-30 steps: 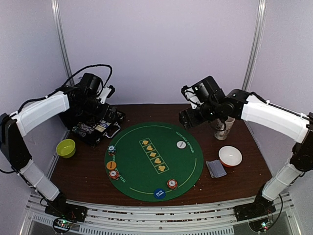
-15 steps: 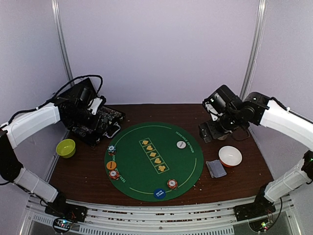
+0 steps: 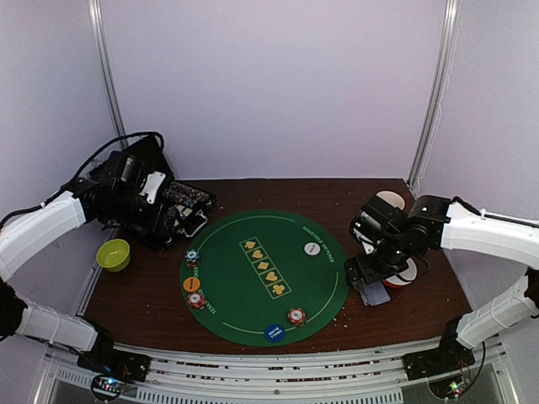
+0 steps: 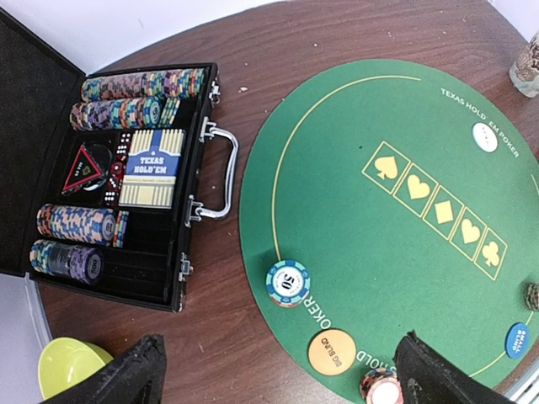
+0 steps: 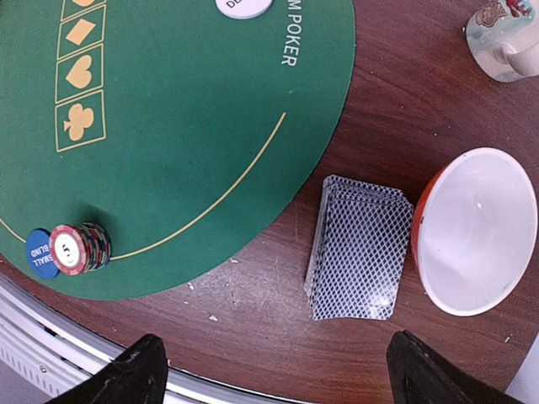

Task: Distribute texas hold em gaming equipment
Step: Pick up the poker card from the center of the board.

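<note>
Cards (image 5: 358, 248) are lying in one grey-backed pile on the bare desk (image 5: 253, 311), just off the green mat (image 5: 168, 143) and right beside the red-and-white bowl (image 5: 424, 210). Touching its wall or not, I can't tell. You're hanging your right gripper (image 5: 278, 358) over that pile with the fingers spread wide and nothing sitting between them. A chip stack (image 5: 80, 248) is sitting on the mat's near edge, close to the blue disc (image 5: 35, 252).

> yeah, seconding that. Your left gripper (image 4: 282, 358) is gaping just as wide and carrying nothing, hovering over the mat's left edge. Below it a blue-and-white stack (image 4: 288, 283) is sitting on the mat's rim, the orange disc (image 4: 331, 352) is lying just on the near side of it, and a red stack (image 4: 381, 387) is peeking in at the bottom of that wrist view. The white disc (image 4: 484, 136) is lying over on the mat's right side. You're also looking at the open black case (image 4: 34, 126) left of the mat, holding rows of chips and a card box (image 4: 152, 168), with the lime bowl (image 4: 67, 366) sitting near it.
</note>
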Robot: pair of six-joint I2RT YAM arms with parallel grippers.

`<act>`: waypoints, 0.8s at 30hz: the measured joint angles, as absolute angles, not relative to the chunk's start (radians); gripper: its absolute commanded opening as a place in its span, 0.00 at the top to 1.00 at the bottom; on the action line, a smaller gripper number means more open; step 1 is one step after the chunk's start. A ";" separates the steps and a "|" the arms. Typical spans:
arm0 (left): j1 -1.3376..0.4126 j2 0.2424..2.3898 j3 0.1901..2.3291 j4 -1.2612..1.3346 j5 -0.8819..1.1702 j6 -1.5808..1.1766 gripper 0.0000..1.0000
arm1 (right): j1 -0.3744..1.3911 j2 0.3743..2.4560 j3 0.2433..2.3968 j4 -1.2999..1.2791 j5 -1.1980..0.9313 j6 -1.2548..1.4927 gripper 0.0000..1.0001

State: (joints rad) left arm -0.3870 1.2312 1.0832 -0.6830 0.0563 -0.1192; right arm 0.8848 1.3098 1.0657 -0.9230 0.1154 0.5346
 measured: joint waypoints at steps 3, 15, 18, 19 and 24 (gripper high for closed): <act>-0.387 1.217 1.069 -0.683 0.056 -0.125 0.02 | 0.891 1.309 1.063 -0.911 0.105 0.547 0.07; -0.387 1.363 1.148 -0.603 0.034 -0.111 0.02 | 0.890 1.401 1.095 -0.878 0.087 0.478 0.04; -0.387 1.372 1.145 -0.500 0.036 -0.105 0.02 | 0.884 1.448 1.096 -0.881 0.088 0.464 0.04; -0.387 1.372 1.143 -0.451 0.036 -0.104 0.02 | 0.879 1.465 1.101 -0.887 0.089 0.461 0.04; -0.387 1.372 1.127 -0.276 0.033 -0.099 0.02 | 0.860 1.528 1.146 -0.911 0.100 0.487 0.07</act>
